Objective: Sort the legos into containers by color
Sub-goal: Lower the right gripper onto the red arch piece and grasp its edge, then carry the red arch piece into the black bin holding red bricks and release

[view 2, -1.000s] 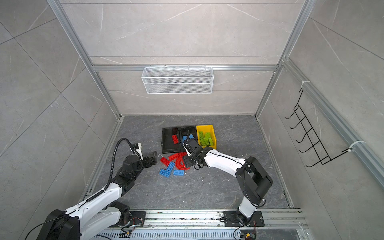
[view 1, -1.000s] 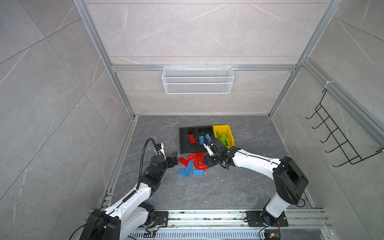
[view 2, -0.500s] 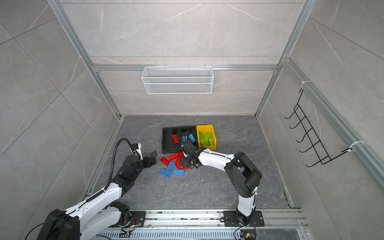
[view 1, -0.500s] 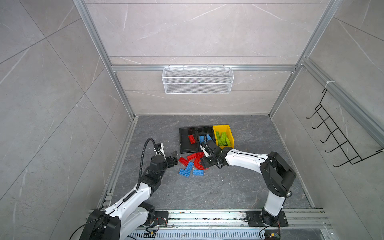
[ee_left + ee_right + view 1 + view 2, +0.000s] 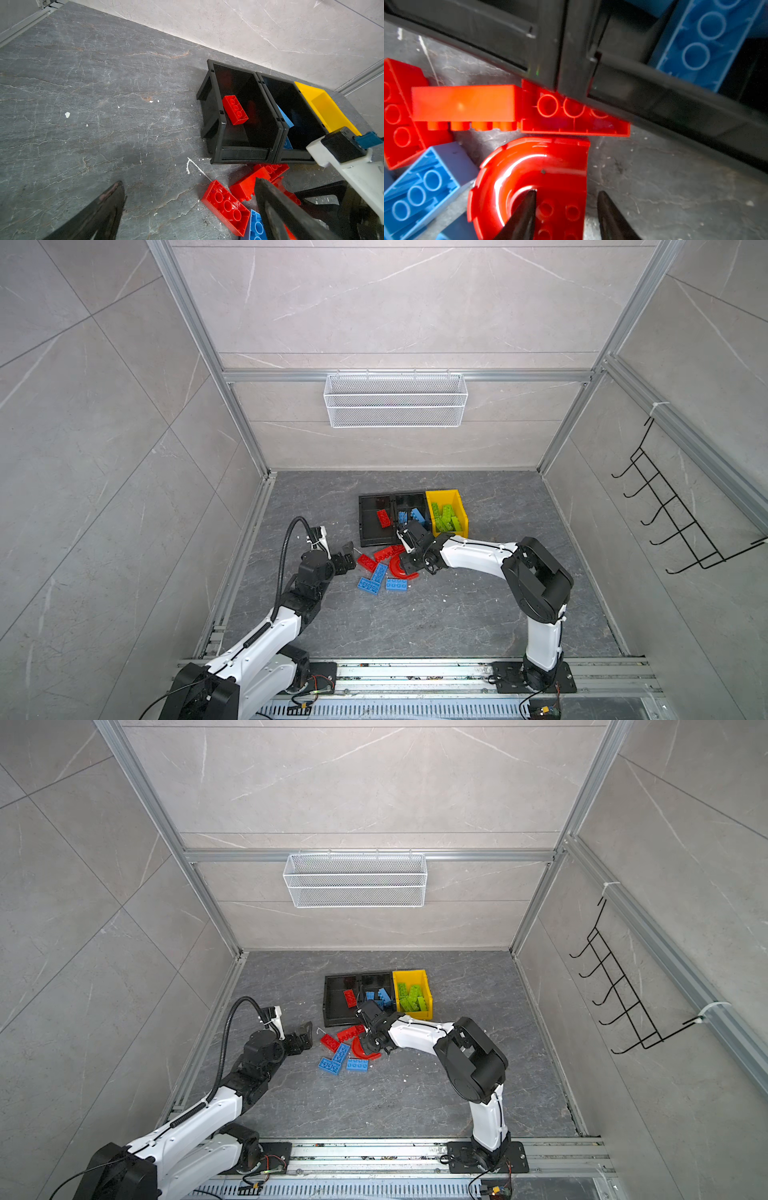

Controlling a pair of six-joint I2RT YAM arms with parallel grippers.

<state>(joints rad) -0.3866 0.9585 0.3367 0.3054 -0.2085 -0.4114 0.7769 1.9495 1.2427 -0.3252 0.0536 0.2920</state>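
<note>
Top views: a cell walled in pale marbled tiles (image 5: 395, 310) is shown, floored by a dark grey marbled worktop (image 5: 457, 614) flecked with white specks. A white mesh basket (image 5: 395, 406) is hung on the back wall, and a black hook rack (image 5: 673, 522) on the side wall. The left arm (image 5: 282, 622) is bent up from the front rail. The left end effector (image 5: 348, 559) is spread wide and empty, just beside the loose pile. The right arm (image 5: 536, 576) is folded at the elbow and stretched toward the middle. The right end effector (image 5: 566, 192) is set low over the red arch (image 5: 529, 172), jaws half narrowed astride one leg. The arch is not clamped yet. Three bins are lined up touching near the back:
- the left black bin (image 5: 372, 536), with one red brick (image 5: 384, 518)
- the middle black bin (image 5: 409, 501), with binned blue bricks (image 5: 415, 515)
- the yellow bin (image 5: 441, 492), with green bricks (image 5: 445, 519)

Loose red bricks (image 5: 367, 562) and loose blue bricks (image 5: 396, 584) are scattered just in front of the bins.
</note>
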